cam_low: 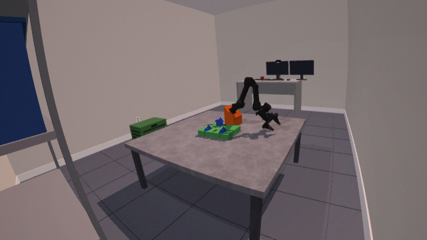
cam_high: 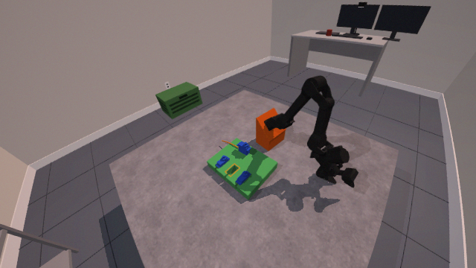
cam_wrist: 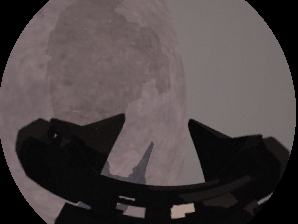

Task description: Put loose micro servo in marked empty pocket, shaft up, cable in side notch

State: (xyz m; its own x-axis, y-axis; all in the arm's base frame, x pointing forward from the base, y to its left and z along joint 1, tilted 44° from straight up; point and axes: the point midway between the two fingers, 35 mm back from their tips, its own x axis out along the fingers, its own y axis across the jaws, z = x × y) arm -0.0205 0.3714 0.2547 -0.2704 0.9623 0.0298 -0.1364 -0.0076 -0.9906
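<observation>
Grey table (cam_high: 186, 223) bears one green deck (cam_high: 260, 167) — three blue servos — gripper (cam_high: 340, 178) wide open, empty.

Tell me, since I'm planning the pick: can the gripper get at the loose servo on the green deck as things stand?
Probably yes. The gripper is open, empty and low near the table, off to the deck's side. The loose servo sits exposed on top with nothing over it.

A bare office-like lab room: plain beige walls, dark floor tiles, a grey work table (cam_low: 233, 160) carrying a black robot arm (cam_high: 320, 112), a white desk (cam_high: 335, 42) with two dark monitors (cam_high: 383, 16) and keyboard, and a green toolbox (cam_high: 179, 98) by the wall
</observation>
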